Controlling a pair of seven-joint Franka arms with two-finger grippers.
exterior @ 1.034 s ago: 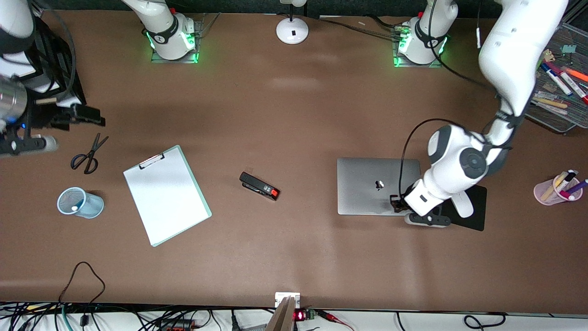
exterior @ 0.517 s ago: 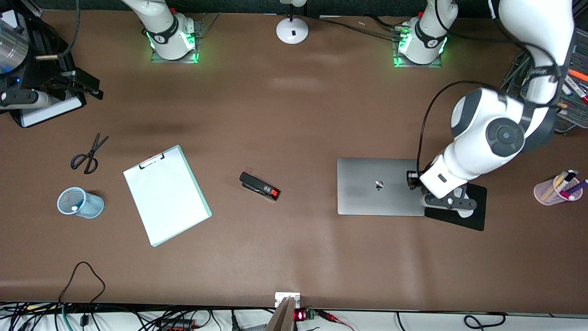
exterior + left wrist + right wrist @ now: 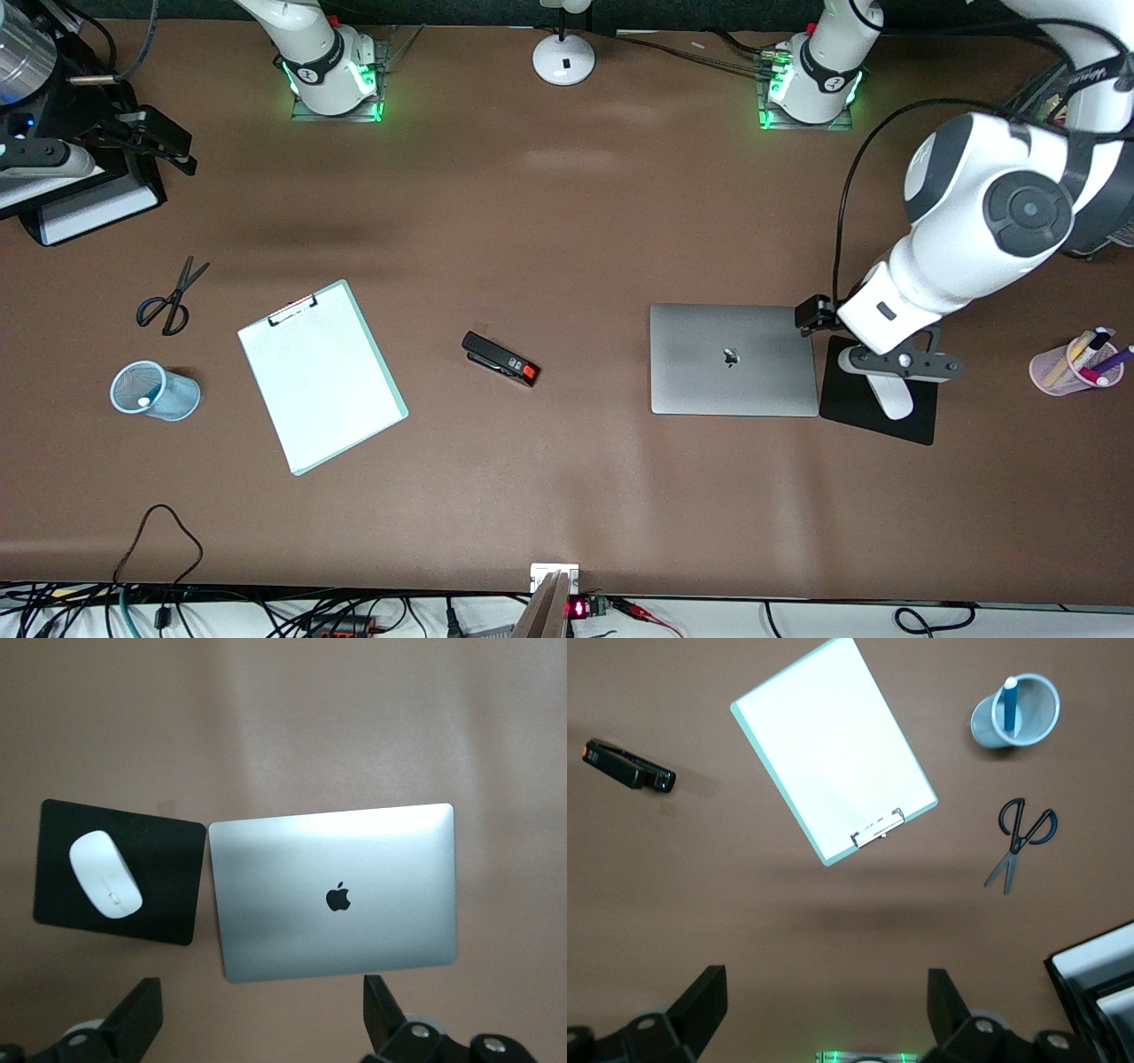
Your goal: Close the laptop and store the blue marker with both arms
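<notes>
Dark apple logo on laptop [image 3: 334, 891] lid, no other readable text

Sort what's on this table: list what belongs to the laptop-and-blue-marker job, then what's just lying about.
Job:
- slim silver-grey laptop, lid shut
- bright blue marker, standing in the pale blue mesh cup
- left gripper, open, over the laptop's edge
- right gripper, open, at the right arm's end

Lying about:
- white clipboard
- black scissors
- black stapler
- black mouse pad with white mouse
- pink marker cup

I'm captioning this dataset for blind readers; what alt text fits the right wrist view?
Seen from above a brown table: the blue marker stands in a pale blue cup, beside scissors, a white clipboard and a black stapler. The right gripper hangs open above them.
</notes>
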